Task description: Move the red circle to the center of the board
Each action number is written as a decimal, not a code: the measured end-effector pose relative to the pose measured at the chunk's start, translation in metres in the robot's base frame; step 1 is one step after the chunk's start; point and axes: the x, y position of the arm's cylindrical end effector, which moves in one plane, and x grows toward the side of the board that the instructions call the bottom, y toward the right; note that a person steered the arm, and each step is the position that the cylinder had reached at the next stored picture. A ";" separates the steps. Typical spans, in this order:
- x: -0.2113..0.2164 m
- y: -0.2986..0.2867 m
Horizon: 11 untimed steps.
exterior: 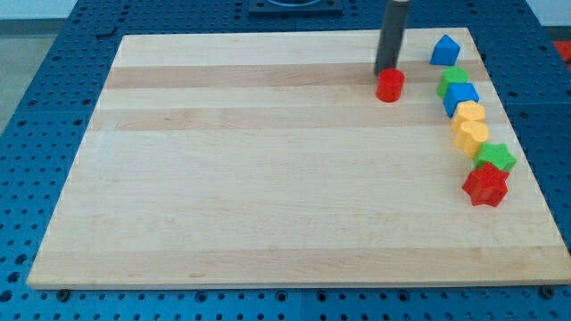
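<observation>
The red circle (390, 86) is a small red cylinder on the wooden board (268, 178), toward the view's top right. My tip (386, 72) is the lower end of the dark rod and stands right behind the red circle, touching or almost touching its top-left edge. The rod rises out of the view's top.
A curved row of blocks lies along the board's right edge: a blue block (445, 50), a green block (453, 78), a blue block (460, 96), two yellow blocks (469, 113) (471, 135), a green star (496, 158) and a red star (486, 185). A blue pegboard table surrounds the board.
</observation>
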 end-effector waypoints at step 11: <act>0.109 -0.061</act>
